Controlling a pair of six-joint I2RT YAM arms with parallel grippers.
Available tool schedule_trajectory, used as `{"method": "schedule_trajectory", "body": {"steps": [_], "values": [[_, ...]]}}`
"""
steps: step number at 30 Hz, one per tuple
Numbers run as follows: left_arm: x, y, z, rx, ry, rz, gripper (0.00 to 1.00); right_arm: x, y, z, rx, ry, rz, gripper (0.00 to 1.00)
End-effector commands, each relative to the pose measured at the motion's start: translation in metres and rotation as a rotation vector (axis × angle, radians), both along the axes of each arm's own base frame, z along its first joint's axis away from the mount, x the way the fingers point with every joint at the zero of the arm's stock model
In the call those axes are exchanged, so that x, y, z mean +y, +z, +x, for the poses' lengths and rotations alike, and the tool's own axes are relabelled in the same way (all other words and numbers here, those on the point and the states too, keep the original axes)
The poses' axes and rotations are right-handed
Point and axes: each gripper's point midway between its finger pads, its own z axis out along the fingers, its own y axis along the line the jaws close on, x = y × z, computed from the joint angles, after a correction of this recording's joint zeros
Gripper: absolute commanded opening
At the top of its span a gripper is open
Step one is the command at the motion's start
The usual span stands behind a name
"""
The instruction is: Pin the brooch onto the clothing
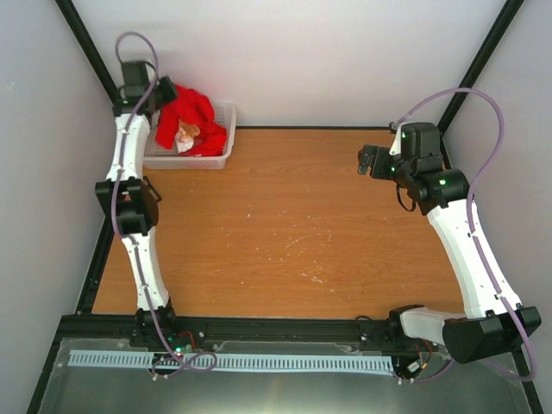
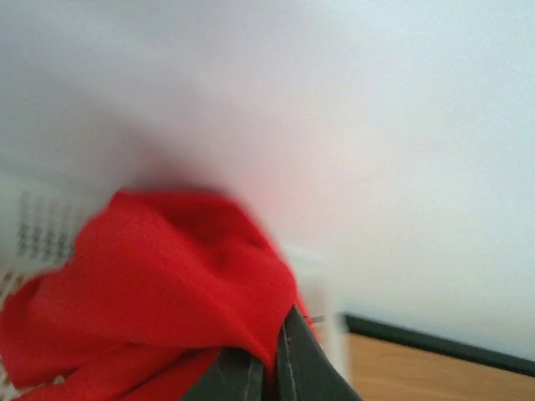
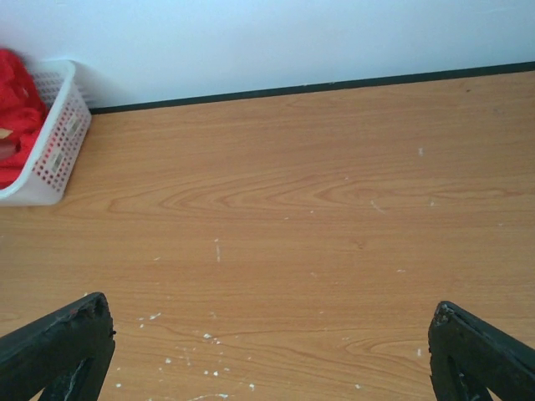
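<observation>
The red T-shirt (image 1: 191, 121) is bunched up over the white mesh basket (image 1: 226, 138) at the table's far left corner, part of its bear print showing. My left gripper (image 1: 164, 93) is shut on a fold of the shirt; in the left wrist view the red cloth (image 2: 175, 284) is pinched between the dark fingers (image 2: 305, 368) and lifted. My right gripper (image 1: 366, 159) is open and empty above the right side of the table; its fingertips (image 3: 58, 342) stand wide apart in the right wrist view. The shirt also shows there (image 3: 17, 109). The brooch is not in view.
The basket (image 3: 54, 142) stands against the white back wall. The wooden table (image 1: 293, 233) has small white specks near its middle. Black frame posts stand at the back corners, and a rail runs along the near edge.
</observation>
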Motion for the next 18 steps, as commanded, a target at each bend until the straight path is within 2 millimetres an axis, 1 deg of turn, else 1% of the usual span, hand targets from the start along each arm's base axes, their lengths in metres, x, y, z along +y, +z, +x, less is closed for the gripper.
{"method": "schedule_trajectory", "body": {"steps": [1, 2, 4, 5, 6, 8, 10, 11, 12, 13, 16, 18], "values": [[-0.048, 0.222, -0.074, -0.455, -0.214, -0.057, 0.01, 0.009, 0.004, -0.009, -0.015, 0.038, 0.073, 1.0], [-0.056, 0.247, -0.095, -0.494, -0.246, -0.069, 0.01, 0.01, 0.007, -0.01, -0.023, 0.041, 0.079, 1.0], [-0.074, 0.275, -0.123, -0.534, -0.318, -0.097, 0.01, 0.01, 0.012, -0.014, -0.037, 0.05, 0.084, 1.0], [-0.084, 0.295, -0.145, -0.566, -0.353, -0.109, 0.01, 0.012, 0.015, -0.015, -0.046, 0.06, 0.089, 1.0], [-0.095, 0.31, -0.162, -0.59, -0.392, -0.123, 0.01, 0.015, 0.017, -0.017, -0.049, 0.077, 0.101, 1.0], [-0.117, 0.335, -0.196, -0.634, -0.477, -0.154, 0.01, 0.022, 0.019, -0.02, -0.052, 0.113, 0.127, 1.0], [-0.138, 0.352, -0.226, -0.658, -0.556, -0.199, 0.01, 0.029, 0.019, -0.023, -0.047, 0.151, 0.153, 1.0], [-0.146, 0.355, -0.238, -0.651, -0.594, -0.234, 0.01, 0.033, 0.019, -0.025, -0.043, 0.17, 0.168, 1.0], [-0.151, 0.353, -0.247, -0.63, -0.627, -0.276, 0.01, 0.038, 0.019, -0.026, -0.04, 0.193, 0.181, 1.0], [-0.158, 0.347, -0.255, -0.592, -0.664, -0.33, 0.01, 0.042, 0.019, -0.029, -0.038, 0.221, 0.194, 1.0], [-0.177, 0.311, -0.268, -0.431, -0.761, -0.477, 0.01, 0.054, 0.021, -0.035, -0.043, 0.289, 0.234, 1.0], [-0.192, 0.285, -0.274, -0.335, -0.797, -0.531, 0.01, 0.063, 0.019, -0.039, -0.041, 0.345, 0.259, 1.0]]}}
